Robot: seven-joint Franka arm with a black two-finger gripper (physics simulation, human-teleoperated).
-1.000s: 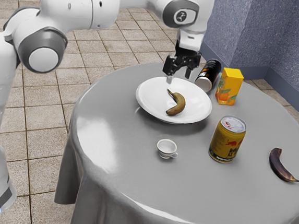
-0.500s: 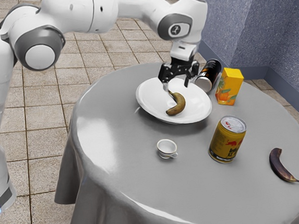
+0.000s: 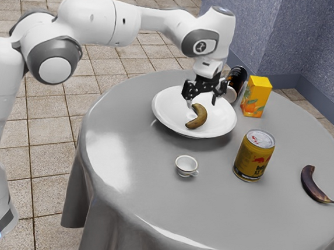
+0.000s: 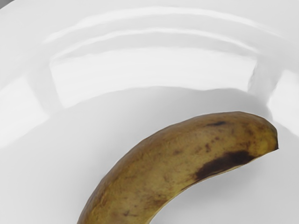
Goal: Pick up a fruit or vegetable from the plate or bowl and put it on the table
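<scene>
Over the far part of the round grey-clothed desk (image 3: 216, 214), we hold our black two-finger tool (image 3: 202, 103) spread above the white ceramic plate (image 3: 164, 115), likely to straddle the curved yellow-brown banana (image 3: 200, 118).

A curved, brownish-yellow banana (image 4: 154, 172), freckled, with a blackened patch along its inner curve near one end, lies in the round, glossy white plate (image 3: 169, 116) on the grey-covered worktop (image 3: 137, 189)
</scene>
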